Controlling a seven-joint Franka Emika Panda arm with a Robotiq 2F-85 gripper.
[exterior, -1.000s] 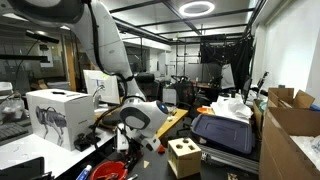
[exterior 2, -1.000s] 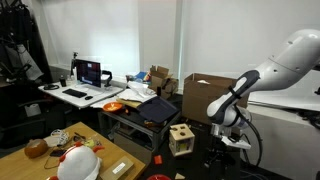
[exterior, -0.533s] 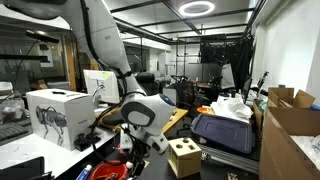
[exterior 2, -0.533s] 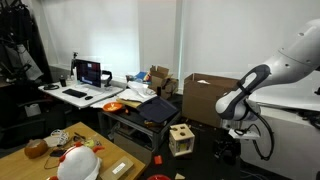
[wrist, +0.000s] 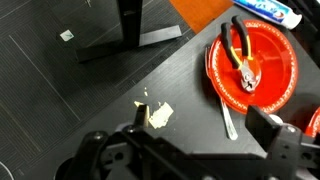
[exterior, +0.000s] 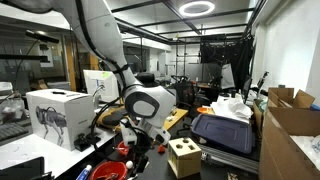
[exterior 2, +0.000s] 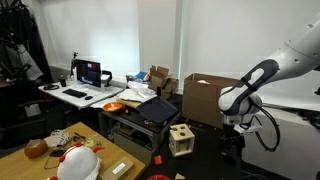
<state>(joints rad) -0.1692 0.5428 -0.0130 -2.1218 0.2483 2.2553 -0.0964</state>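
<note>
The jaws stand wide with nothing between them, the gripper (wrist: 185,150) hanging above the dark counter (wrist: 100,80) with the two fingers (wrist: 285,150) at the lower edge of the wrist view. Nearest is a crumpled scrap of paper (wrist: 157,115) at about ten o'clock from the jaws, and at two o'clock a red plate (wrist: 255,65) carries pliers (wrist: 240,50), with a spoon (wrist: 228,118) lying just off its rim. To take the pliers well (their handles lie splayed), I judge the jaws should swing toward two o'clock, line up across the joint, and come straight down clear of the rim.
</note>
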